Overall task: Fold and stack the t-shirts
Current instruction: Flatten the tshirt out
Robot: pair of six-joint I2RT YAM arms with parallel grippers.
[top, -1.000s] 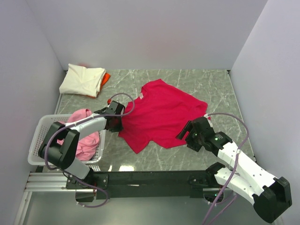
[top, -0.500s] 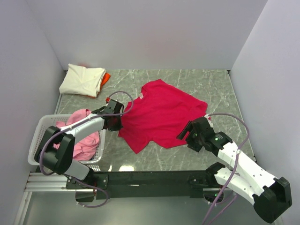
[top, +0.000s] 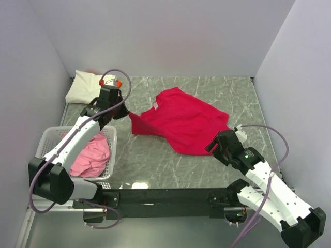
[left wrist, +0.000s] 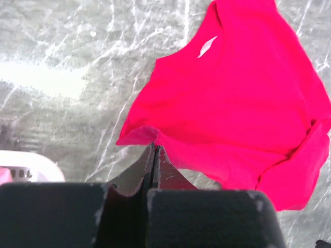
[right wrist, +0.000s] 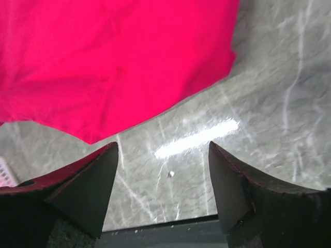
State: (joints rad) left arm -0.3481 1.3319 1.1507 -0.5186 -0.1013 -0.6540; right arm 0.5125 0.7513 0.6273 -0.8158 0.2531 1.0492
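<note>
A crimson red t-shirt (top: pixel 181 121) lies crumpled on the marble table, also in the left wrist view (left wrist: pixel 243 103) and the right wrist view (right wrist: pixel 103 62). My left gripper (top: pixel 124 114) is shut on its left edge (left wrist: pixel 153 145) and holds that edge lifted. My right gripper (top: pixel 214 144) is open and empty just off the shirt's near right edge, over bare table (right wrist: pixel 163 155). A folded cream-white t-shirt (top: pixel 85 87) lies on an orange one (top: pixel 118 83) at the back left. Pink t-shirts (top: pixel 90 152) sit in the basket.
A white lattice basket (top: pixel 49 142) stands at the near left, its rim in the left wrist view (left wrist: pixel 26 165). Grey walls close in the table on three sides. The table's front edge (right wrist: pixel 165 227) lies just below my right gripper.
My left gripper has lifted and pulled the red shirt's left edge back, bunching the shirt. My right gripper has moved slightly right and off the shirt.
</note>
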